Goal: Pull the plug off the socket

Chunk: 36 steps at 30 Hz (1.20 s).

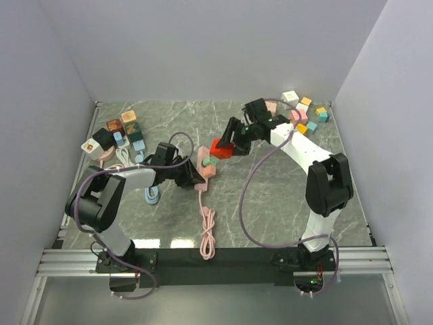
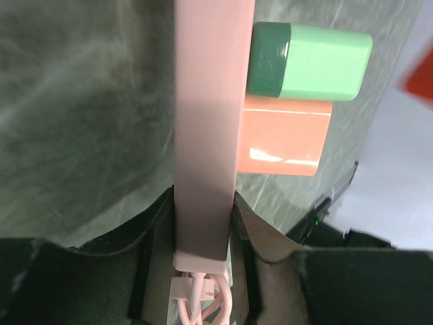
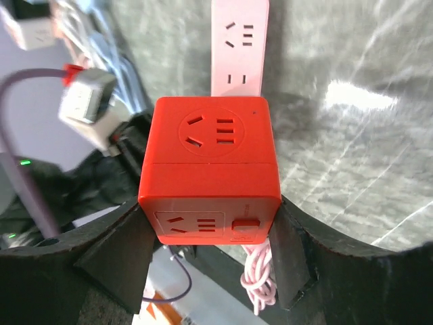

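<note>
One green plug (image 2: 308, 61), prongs inside strip (image 2: 206, 135)

The pink strip (image 1: 205, 158) lies lengthwise mid-frame, green plug (image 1: 211, 162) and orange plug (image 2: 284, 135) seated in it; the red cube (image 1: 221, 147) sits just to its upper right.

In your left wrist view the pink power strip (image 2: 206, 135) runs off the top edge; the blurred shape cropped at upper right is probably the red cube (image 2: 421, 71).
</note>
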{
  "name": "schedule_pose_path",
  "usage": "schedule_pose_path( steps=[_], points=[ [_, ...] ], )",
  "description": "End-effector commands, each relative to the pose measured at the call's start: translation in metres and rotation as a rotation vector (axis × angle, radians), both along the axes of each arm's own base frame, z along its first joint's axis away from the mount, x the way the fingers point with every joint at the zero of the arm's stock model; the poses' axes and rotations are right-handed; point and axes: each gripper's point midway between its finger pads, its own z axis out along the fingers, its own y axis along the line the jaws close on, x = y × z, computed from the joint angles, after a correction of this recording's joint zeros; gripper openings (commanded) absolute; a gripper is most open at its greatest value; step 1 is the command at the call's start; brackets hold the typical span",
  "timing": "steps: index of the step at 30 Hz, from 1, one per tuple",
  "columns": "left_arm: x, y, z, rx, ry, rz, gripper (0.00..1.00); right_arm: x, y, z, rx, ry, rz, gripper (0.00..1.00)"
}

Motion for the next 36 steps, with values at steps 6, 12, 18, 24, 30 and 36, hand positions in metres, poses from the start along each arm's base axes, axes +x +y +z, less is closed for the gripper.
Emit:
schedule_pose_path(
  steps=[6, 12, 18, 24, 30, 36],
  points=[
    [0.007, 0.014, -0.008, 0.049, 0.040, 0.105, 0.01, 0.087, -0.119, 0.040, -0.138, -0.157, -0.297, 0.00],
    [0.008, 0.012, -0.002, 0.041, 0.026, 0.096, 0.01, 0.157, -0.208, 0.014, -0.306, -0.166, -0.528, 0.00],
    [0.015, 0.009, 0.007, 0.032, -0.001, 0.087, 0.01, 0.210, -0.263, 0.005, -0.374, -0.202, -0.680, 0.00],
    [0.013, 0.009, 0.006, 0.036, 0.020, 0.078, 0.01, 0.242, -0.295, -0.015, -0.374, -0.198, -0.807, 0.00],
    [0.018, 0.005, 0.008, 0.031, 0.019, 0.068, 0.01, 0.268, -0.296, -0.025, -0.295, -0.211, -0.789, 0.19],
    [0.021, 0.001, 0.002, 0.035, 0.030, 0.045, 0.01, 0.276, -0.286, -0.024, -0.220, -0.237, -0.746, 0.65]
  ],
)
